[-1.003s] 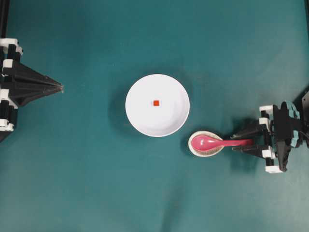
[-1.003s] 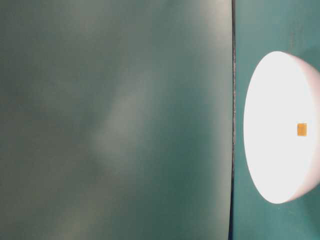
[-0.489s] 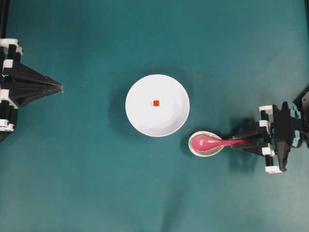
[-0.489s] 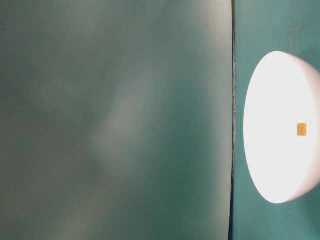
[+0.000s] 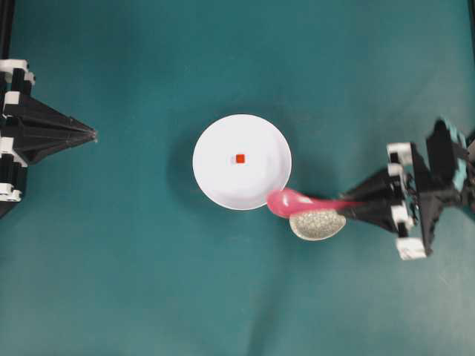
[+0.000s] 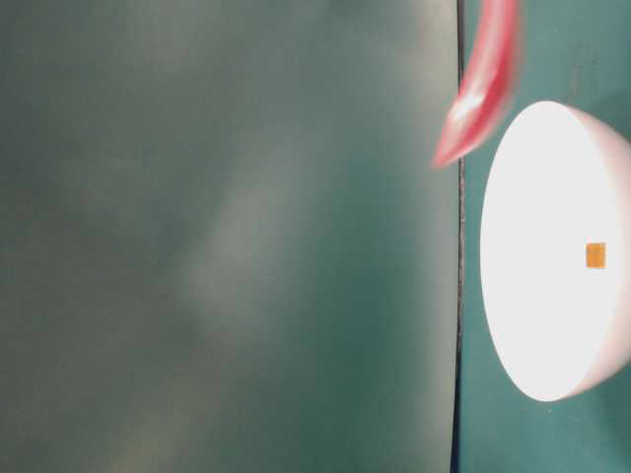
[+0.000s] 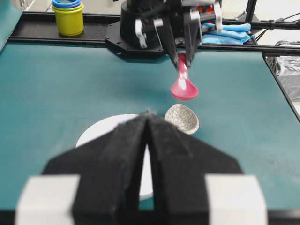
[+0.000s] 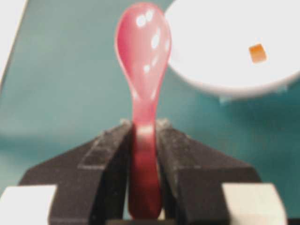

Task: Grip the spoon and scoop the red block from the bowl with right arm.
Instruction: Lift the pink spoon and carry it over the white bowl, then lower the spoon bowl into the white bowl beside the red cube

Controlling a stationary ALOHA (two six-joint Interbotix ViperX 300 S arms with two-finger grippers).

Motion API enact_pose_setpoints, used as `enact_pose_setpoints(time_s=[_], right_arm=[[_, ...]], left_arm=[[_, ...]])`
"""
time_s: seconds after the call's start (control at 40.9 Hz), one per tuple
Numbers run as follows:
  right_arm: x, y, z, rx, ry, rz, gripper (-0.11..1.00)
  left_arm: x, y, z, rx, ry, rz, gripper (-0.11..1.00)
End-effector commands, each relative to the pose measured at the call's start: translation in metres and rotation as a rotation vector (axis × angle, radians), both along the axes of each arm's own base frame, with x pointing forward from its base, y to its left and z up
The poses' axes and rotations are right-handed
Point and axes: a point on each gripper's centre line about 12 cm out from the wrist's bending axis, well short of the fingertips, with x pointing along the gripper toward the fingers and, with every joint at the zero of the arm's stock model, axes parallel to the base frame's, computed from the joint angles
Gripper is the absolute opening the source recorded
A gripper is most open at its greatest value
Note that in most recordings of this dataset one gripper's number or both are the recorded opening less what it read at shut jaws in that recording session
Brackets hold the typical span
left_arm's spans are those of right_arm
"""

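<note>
Teal matting covers the whole table (image 5: 148, 297), and on it the picture has just shifted: a second ago the spoon (image 5: 293, 202) lay in the small speckled dish (image 5: 318, 225) with the right gripper (image 5: 356, 208) open around its handle, and now that gripper is clamped on the handle and has lifted the spoon clear, leaving the dish bare. That settles the gripping step; the scoop remains. Seen from the right wrist, the handle sits squarely between the jaws with the spoon's bowl end pointing out ahead. From overhead, that end hangs at the lower right rim of the bowl (image 5: 215, 185), while the red block (image 5: 240, 158) lies near the bowl's middle, well apart from the spoon. The left gripper (image 7: 147, 123) rests with its jaws together, holding nothing.
</note>
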Motion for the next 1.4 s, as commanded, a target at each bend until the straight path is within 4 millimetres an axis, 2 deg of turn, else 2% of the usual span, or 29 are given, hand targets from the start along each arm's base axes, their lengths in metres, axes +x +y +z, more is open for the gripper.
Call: enact_pose_setpoints(time_s=[0.0,0.171,0.318,0.465,0.661,1.175,1.371], right_arm=[[0.017,-0.021,0.036,0.088,0.079,-0.028,0.24],[0.033,-0.072,0.070,0.180,0.363,-0.046,0.24],[0.050,-0.090,0.078,0.146,0.535,-0.006,0.24],[0.075,-0.095,0.068,0.128,0.673,0.048,0.24],[0.102,-0.102,0.061,0.108,0.713,0.059,0.24],[0.117,-0.102,0.021,0.113,0.825,0.079,0.24],[0.129,-0.106,0.014,0.098,0.794,0.059,0.24]], left_arm=[[0.002,0.000,0.012,0.001,-0.032,0.001,0.00],[0.002,0.000,0.011,-0.003,-0.028,-0.001,0.00],[0.004,-0.001,0.009,-0.002,-0.018,-0.007,0.00],[0.004,-0.003,0.009,-0.002,-0.018,-0.013,0.00],[0.004,-0.004,0.009,-0.002,-0.018,-0.019,0.00],[0.003,-0.004,0.010,0.001,-0.028,-0.019,0.00],[0.003,-0.004,0.010,0.001,-0.029,-0.019,0.00]])
